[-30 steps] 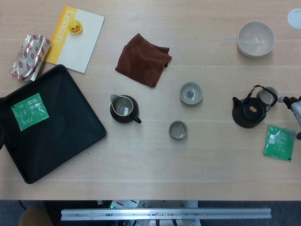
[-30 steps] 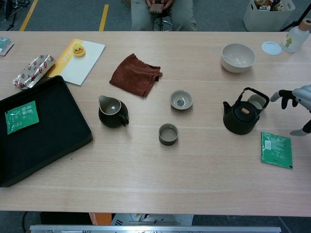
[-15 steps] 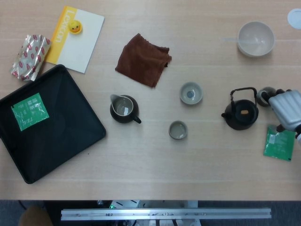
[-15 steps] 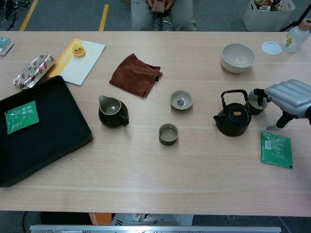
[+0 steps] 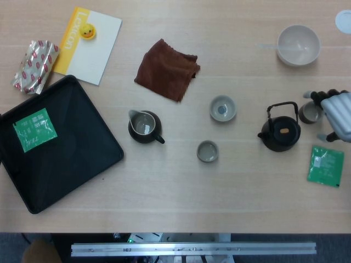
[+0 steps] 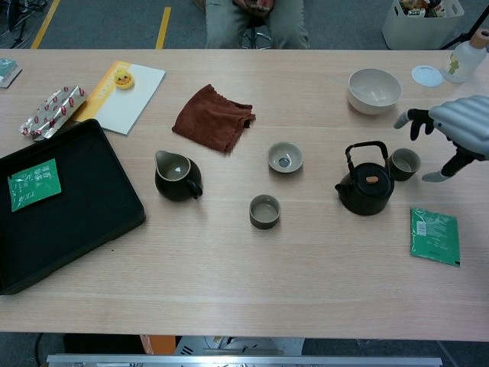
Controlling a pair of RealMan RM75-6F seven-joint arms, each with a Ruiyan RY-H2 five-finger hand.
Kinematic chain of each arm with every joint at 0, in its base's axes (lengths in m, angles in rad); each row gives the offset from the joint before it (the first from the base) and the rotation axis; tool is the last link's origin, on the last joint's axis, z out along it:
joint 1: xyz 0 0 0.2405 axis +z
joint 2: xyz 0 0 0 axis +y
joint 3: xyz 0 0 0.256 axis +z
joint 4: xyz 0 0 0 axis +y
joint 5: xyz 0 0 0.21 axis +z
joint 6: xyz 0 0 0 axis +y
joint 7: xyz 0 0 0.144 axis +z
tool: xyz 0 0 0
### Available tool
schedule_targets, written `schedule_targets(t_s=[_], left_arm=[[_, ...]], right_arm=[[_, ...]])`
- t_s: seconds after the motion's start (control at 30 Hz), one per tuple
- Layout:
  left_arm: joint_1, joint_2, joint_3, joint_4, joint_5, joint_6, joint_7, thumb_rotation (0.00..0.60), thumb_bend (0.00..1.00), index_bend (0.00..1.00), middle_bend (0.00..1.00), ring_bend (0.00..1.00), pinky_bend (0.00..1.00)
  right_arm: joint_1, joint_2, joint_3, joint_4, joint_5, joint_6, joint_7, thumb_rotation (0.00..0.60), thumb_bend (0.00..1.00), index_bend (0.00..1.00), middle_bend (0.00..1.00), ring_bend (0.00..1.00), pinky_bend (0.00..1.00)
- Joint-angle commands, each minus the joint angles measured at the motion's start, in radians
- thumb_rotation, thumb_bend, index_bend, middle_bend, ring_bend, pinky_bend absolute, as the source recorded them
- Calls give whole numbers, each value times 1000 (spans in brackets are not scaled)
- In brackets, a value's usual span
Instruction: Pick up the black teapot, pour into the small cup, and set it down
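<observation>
Black teapot beside right hand (apart).

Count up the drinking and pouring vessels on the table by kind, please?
Black teapot: 1
Dark pitcher: 1
Small cups: 3
White bowl: 1
Total: 6

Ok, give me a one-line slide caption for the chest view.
Robot hand open beside the black teapot and a small cup, teapot standing on the table.
</observation>
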Motion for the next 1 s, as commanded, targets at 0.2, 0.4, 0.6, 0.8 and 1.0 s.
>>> schedule_targets(t_s=[0.2, 0.4, 0.6, 0.8, 1.0], left_arm=[[8, 13, 2, -19, -7, 6, 12, 600, 396, 165, 238, 200, 252], [12, 16, 4, -26, -11, 6, 18, 600, 396, 165, 238, 200, 252], [10, 19, 1, -29, -11, 5, 18, 600, 396, 165, 238, 200, 251], [8, 18, 1, -30, -10, 2, 21, 600, 396, 165, 238, 200, 251], [9, 20, 0, -34, -8, 5, 23, 600, 396, 165, 238, 200, 251]], right_arm=[[55, -69, 31, 60, -43, -31, 22, 583, 0, 346, 397, 276, 246], [88, -124, 46, 111, -35, -66, 37, 524, 0, 383, 401, 275, 142], [106, -167, 60, 146, -19, -73, 42, 523, 0, 386, 402, 274, 141], [123, -192, 65, 169, 22, -103, 40, 524, 0, 386, 404, 274, 141], [134, -195, 68, 165, 55, -127, 48, 524, 0, 386, 412, 274, 141]])
